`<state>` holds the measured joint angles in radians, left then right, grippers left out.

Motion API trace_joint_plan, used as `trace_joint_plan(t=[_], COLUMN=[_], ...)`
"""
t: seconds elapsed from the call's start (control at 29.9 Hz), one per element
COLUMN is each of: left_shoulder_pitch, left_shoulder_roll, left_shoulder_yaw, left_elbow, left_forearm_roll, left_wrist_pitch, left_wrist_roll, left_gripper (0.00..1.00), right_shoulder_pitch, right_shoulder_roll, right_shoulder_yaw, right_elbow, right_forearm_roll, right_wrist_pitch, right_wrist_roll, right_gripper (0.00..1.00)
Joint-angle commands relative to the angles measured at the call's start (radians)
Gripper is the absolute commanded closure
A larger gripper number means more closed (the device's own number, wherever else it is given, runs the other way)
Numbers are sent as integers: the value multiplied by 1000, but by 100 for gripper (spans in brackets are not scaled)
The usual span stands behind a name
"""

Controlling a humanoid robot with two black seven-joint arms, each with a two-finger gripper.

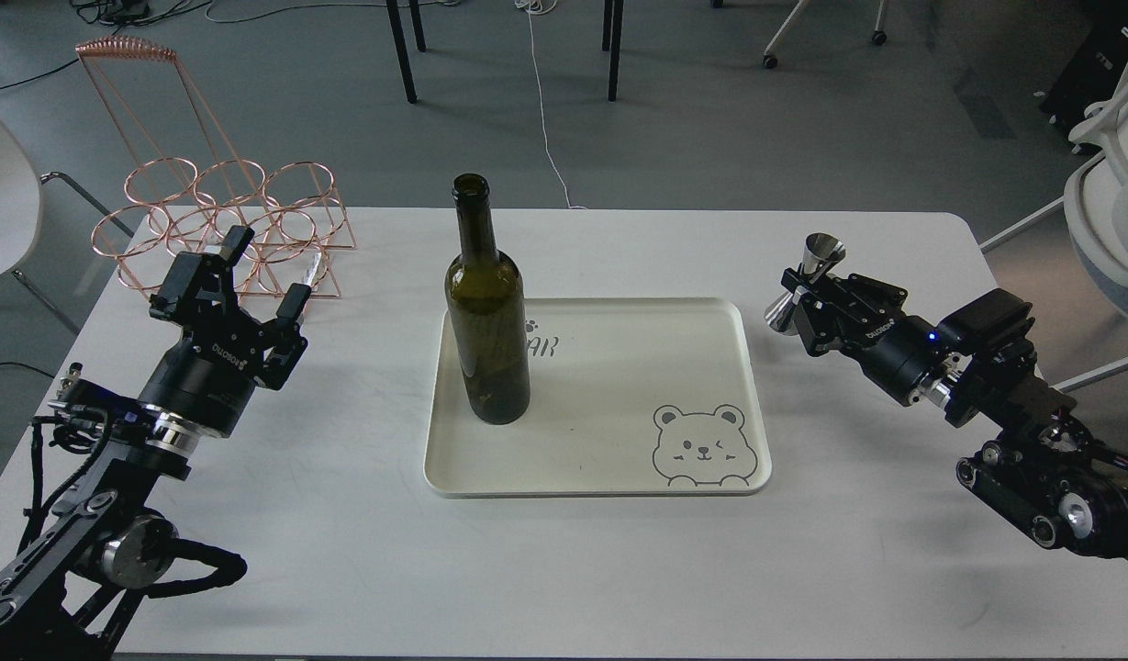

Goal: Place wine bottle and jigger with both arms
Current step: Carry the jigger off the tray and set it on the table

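Observation:
The wine bottle (485, 312), dark olive-green and tall, stands upright on the left part of the cream tray (619, 477). My right gripper (799, 296) is shut on the waist of the steel jigger (807, 283) and holds it tilted in the air, above the table just right of the tray's far right corner. My left gripper (262, 272) is open and empty, well left of the bottle and in front of the copper rack.
A copper wire bottle rack (224, 225) stands at the table's far left corner. The tray has a bear drawing (706, 448) at its near right. A white chair (1110, 193) stands off the table's right side.

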<state>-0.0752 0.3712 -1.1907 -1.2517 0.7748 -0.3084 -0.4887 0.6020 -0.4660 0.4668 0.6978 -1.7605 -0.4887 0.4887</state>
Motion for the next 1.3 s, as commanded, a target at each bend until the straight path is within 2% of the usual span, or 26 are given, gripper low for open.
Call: trace_joint_plan(t=[0.0, 0.33, 0.7, 0.9, 0.97, 1.07, 1.24, 1.27], left_shoulder_pitch=[0, -2, 0, 0, 0, -2, -2, -2], left_shoulder_roll=[3, 6, 8, 9, 9, 11, 9, 9], left_shoulder_yaw=[0, 0, 0, 0, 0, 0, 0, 2], left_elbow=[-9, -20, -23, -23, -23, -23, -23, -23], left_forearm_roll=[1, 1, 1, 1, 1, 1, 3, 3], left_wrist_pitch=[-1, -1, -1, -1, -1, -1, -3, -3], left_wrist_roll=[0, 0, 0, 0, 0, 0, 0, 0], left_gripper=[2, 2, 2, 2, 2, 2, 2, 2], right_shoulder_pitch=[-7, -36, -56, -57, -59, -59, -68, -71], right_shoulder_roll=[0, 0, 3, 4, 4, 3, -16, -25], right_shoulder_yaw=[-2, -10, -11, -36, -36, -39, -39, -39], right_elbow=[-66, -165, -184, -195, -193, -179, -172, -167], right_forearm_roll=[36, 61, 61, 62, 73, 98, 108, 113], right_wrist_pitch=[0, 0, 0, 0, 0, 0, 0, 0], right_wrist_roll=[0, 0, 0, 0, 0, 0, 0, 0], right_gripper=[94, 93, 88, 73, 61, 35, 19, 18])
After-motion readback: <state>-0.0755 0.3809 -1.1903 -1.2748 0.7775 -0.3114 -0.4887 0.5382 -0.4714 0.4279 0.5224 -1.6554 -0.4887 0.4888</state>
